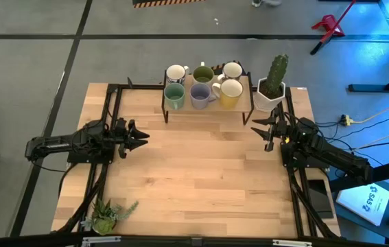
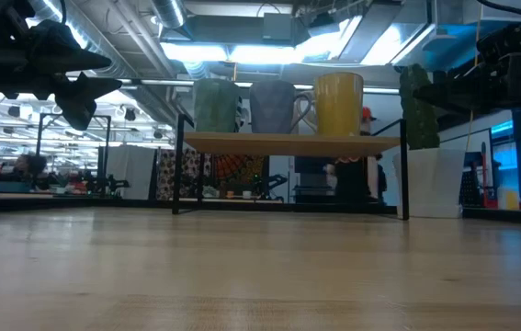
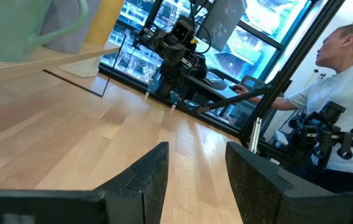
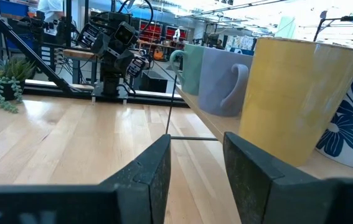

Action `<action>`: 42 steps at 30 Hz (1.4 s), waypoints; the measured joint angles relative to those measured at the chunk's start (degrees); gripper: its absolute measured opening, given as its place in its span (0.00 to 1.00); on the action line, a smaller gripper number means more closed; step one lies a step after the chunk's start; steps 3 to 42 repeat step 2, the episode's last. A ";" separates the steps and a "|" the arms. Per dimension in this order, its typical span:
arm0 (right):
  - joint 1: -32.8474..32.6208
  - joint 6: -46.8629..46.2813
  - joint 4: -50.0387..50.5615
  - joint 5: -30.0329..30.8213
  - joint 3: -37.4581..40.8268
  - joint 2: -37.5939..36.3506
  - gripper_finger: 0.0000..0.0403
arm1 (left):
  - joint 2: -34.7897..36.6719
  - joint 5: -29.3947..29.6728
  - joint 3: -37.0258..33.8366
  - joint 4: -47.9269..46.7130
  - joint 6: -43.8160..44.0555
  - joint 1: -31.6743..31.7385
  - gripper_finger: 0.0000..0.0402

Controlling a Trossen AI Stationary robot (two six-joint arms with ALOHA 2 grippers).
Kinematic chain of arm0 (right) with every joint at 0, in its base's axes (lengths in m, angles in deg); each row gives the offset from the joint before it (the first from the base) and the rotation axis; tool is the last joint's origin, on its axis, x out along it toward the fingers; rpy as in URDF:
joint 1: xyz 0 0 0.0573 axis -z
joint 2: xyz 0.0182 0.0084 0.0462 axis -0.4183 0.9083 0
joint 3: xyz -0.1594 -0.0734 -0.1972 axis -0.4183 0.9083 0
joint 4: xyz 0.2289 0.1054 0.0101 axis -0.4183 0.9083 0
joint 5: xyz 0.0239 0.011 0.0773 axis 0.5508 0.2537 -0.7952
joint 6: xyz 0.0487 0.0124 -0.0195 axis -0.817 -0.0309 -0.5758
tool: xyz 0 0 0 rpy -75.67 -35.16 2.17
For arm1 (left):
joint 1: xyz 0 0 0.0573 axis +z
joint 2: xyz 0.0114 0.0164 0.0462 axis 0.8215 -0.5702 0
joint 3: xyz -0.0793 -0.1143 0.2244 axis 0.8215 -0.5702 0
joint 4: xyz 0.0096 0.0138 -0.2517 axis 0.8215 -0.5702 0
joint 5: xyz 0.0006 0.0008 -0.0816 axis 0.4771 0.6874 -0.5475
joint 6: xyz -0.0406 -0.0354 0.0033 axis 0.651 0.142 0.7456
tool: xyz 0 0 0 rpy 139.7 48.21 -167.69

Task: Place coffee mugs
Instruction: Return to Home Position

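Six mugs stand upright on a small raised wooden shelf (image 1: 204, 110) at the table's far edge. The front row holds a teal green mug (image 1: 174, 96), a lavender mug (image 1: 201, 95) and a pale yellow mug (image 1: 230, 93). Behind them are a white patterned mug (image 1: 176, 73), an olive green mug (image 1: 203, 75) and another white mug (image 1: 232, 70). My left gripper (image 1: 141, 136) hovers open over the table's left side, pointing right. My right gripper (image 1: 260, 126) hovers open by the shelf's right end, empty too.
A white hexagonal pot with a cactus (image 1: 274, 86) stands at the far right, just beyond my right gripper. A small green plant (image 1: 108, 214) lies at the near left corner. Black frame rails (image 1: 105, 123) run along both table sides. A person (image 3: 344, 81) sits beyond the table.
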 joint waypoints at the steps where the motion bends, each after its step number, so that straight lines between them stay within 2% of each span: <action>1: 0.00 -0.02 0.00 0.00 0.00 0.00 0.33 | 0.00 0.00 0.00 0.00 0.00 -0.01 0.38; 42: 0.00 0.00 0.00 0.00 0.00 0.01 0.33 | 0.00 0.00 0.00 0.00 0.00 0.01 0.38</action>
